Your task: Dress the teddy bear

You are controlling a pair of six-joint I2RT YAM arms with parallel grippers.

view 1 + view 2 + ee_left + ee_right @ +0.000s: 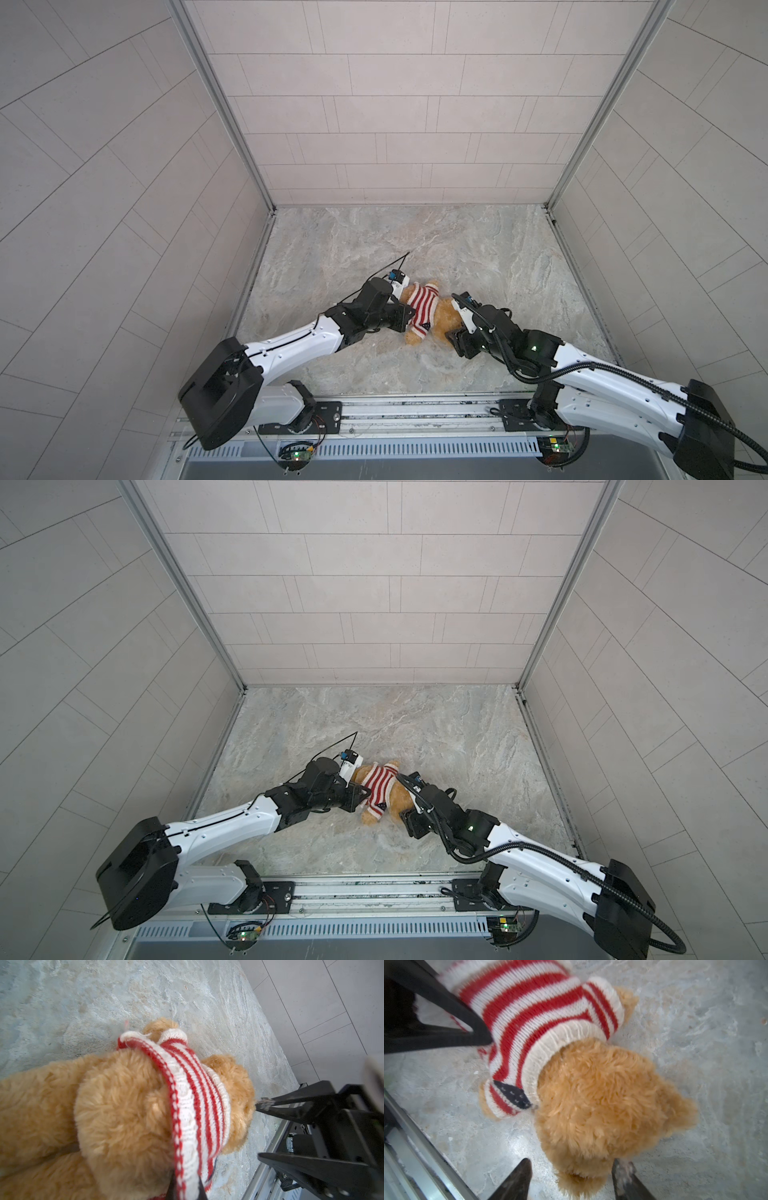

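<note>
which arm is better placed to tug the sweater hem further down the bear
Left arm, likely: its jaws are shut on the hem of the sweater at the teddy bear's lower body. The right arm's jaws stand open at its head, gripping nothing.

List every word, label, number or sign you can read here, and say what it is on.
None is readable.
Navy patch on the striped sweater: white flecks, no letters.
Left wrist camera housing: faint marks, too small to read.

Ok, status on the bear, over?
Left gripper shut on sweater hem. Right gripper open by teddy bear head. Bear lying on table, head and arms through. Nothing blocking.
</note>
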